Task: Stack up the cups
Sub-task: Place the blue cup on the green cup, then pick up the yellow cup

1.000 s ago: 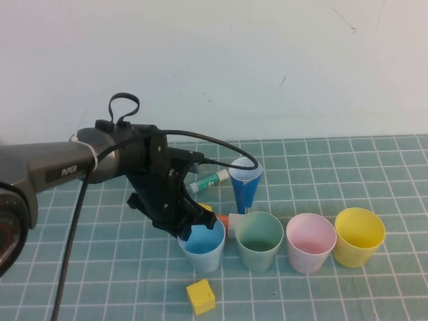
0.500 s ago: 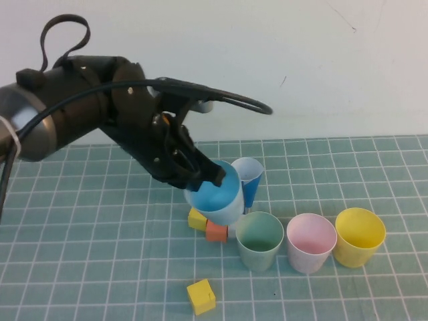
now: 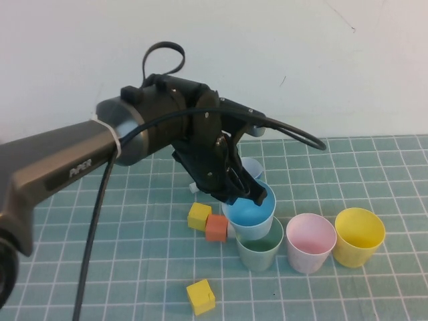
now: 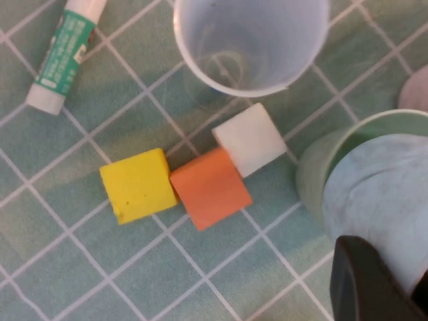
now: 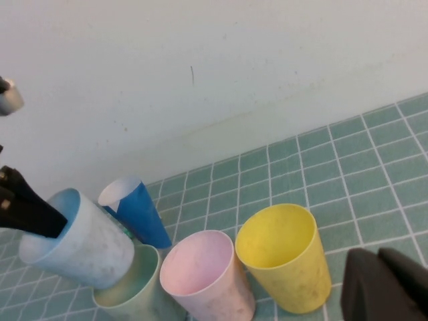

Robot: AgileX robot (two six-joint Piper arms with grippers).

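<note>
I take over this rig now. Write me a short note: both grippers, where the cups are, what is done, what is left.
Left gripper: shut on the light blue cup, tilted, its bottom entering the green cup.
Right gripper: parked off to the right, holding nothing; only its dark tip shows.
Pink cup and yellow cup stand upright in the row right of the green cup.
Done: blue cup lifted and brought over.
Left: seat and release it, then stack the others.

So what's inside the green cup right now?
The blue cup, tilted, its base entering the green cup, held by the left end effector. The green cup's bottom is covered. The right end effector is parked aside.
</note>
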